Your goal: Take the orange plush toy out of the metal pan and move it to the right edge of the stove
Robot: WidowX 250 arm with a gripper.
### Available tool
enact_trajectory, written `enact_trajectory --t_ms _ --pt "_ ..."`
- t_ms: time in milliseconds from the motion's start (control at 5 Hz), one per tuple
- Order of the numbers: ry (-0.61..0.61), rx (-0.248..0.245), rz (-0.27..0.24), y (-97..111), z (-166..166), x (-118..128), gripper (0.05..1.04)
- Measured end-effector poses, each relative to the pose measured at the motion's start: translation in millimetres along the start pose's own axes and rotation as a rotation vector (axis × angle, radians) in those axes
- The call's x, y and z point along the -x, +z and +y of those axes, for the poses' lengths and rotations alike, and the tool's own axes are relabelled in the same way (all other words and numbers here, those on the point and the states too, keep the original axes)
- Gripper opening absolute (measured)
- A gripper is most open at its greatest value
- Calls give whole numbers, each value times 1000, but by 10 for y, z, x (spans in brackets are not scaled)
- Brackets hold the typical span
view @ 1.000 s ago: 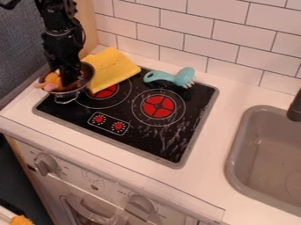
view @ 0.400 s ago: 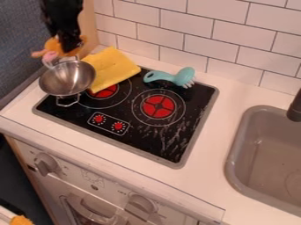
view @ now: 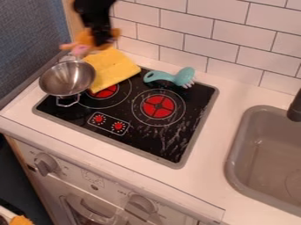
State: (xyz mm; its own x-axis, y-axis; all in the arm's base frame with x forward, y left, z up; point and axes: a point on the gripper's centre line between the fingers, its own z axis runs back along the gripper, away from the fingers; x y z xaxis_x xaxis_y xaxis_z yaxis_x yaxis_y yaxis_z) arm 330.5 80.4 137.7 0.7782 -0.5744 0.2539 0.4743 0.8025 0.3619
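My black gripper (view: 100, 39) hangs at the upper left of the camera view, shut on an orange toy with a pink end (view: 87, 38). Both are blurred, and the toy is raised above the back of the counter near the yellow cloth (view: 110, 67). Below and to the left of them, a metal pot (view: 67, 78) with wire handles sits at the stove's left corner. The cloth lies folded beside the pot, over the stove's back left edge.
A teal brush-like utensil (view: 171, 77) rests at the back of the black stove top (view: 150, 132). The grey sink (view: 264, 154) with a dark faucet (view: 295, 107) is at the right. Tiled wall (view: 194, 35) runs behind the counter.
My gripper has lifted the orange toy out of the pot and then moved right with it, toward the yellow cloth. The pot's inside has come into sight.
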Motion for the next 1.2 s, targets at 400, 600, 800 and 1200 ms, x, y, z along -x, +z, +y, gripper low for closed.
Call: enact_trajectory --t_ms 400,600,800,1200 --pt "-144 51 -58 24 -555 -427 414" --pt "-213 82 -70 -76 -805 -642 414" --pt "-291 112 -64 -252 -1048 -832 414" --pt "-388 158 -35 -620 -1400 -1115 414"
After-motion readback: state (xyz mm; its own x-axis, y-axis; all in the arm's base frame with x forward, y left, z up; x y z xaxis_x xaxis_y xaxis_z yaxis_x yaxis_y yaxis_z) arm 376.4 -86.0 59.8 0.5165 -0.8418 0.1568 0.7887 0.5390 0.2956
